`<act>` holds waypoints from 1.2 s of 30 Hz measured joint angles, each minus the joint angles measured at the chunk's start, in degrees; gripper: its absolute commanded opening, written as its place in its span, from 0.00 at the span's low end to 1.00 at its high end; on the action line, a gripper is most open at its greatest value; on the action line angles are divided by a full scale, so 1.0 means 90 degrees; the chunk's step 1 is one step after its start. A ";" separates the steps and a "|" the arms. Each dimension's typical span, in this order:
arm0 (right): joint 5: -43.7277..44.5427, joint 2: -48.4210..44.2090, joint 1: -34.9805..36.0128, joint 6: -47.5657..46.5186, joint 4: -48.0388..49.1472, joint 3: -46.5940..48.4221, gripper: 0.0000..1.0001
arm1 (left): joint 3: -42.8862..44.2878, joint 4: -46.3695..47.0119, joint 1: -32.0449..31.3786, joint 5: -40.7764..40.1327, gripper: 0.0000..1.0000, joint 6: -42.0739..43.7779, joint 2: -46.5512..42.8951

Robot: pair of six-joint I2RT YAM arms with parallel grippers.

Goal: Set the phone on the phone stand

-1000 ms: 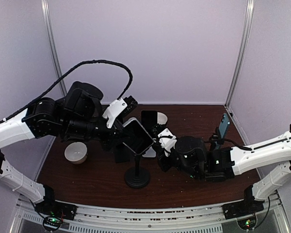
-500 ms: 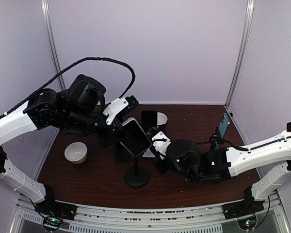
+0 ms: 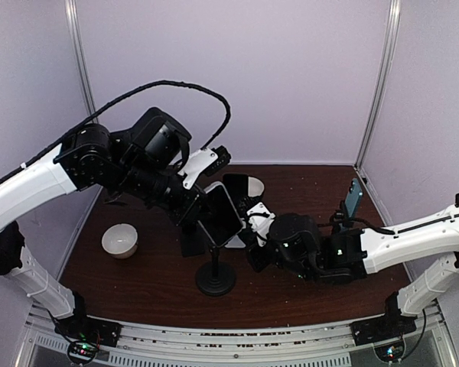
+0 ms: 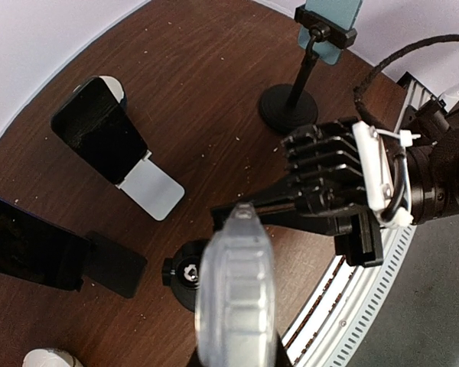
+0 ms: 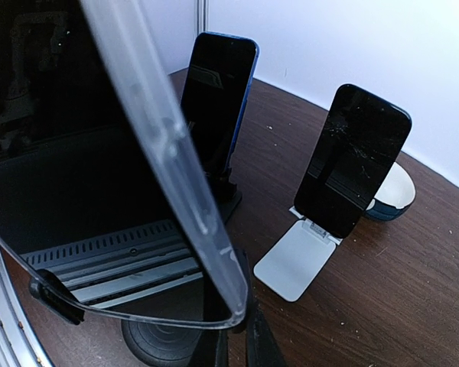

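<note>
Left fingers (image 3: 193, 208) are pinched narrow on the phone (image 3: 222, 215), a glossy dark slab in a clear plastic case with rounded corners. It hangs tilted in the air above the stand (image 3: 216, 280), near the top of the post; I cannot tell whether the two touch. The stand is matte black, with a round disc base and a thin upright post, and it sits on the worktop (image 3: 291, 298), dark brown wood with visible grain and pale specks scattered over it.

Right fingers (image 5: 262, 345) are pressed together just under the phone's lower corner. Whether they pinch anything there I cannot tell.

Behind the stand, a cracked phone (image 5: 356, 164) with a scratched black face leans on a flat white hinged plate (image 5: 294, 260), and a round bowl (image 5: 390, 195) sits just behind it. A blue-edged phone (image 5: 218, 99) stands upright on a black block beside it. Near the left edge sits a plain white bowl (image 3: 120, 241). At the far right, a teal phone (image 3: 353, 200) is clamped on another thin black post.
</note>
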 measured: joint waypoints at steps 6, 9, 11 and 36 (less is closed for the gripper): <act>-0.0039 0.0000 0.0000 0.0168 -0.0010 0.0002 0.00 | 0.0044 -0.0070 -0.0075 -0.0126 0.00 -0.0146 0.0027; -0.0075 0.0000 -0.0015 0.0192 -0.0022 0.0002 0.00 | 0.0051 -0.0078 -0.0075 -0.0146 0.00 -0.0199 0.0044; -0.0102 -0.0027 -0.0070 0.0231 -0.0066 -0.0005 0.00 | -0.0095 0.0051 -0.0090 -0.0199 0.00 -0.0287 0.0000; -0.1331 -0.0192 -0.0430 -0.0301 -0.0012 -0.0109 0.04 | -0.0078 0.0022 -0.0427 -0.0855 0.00 -0.0376 0.0034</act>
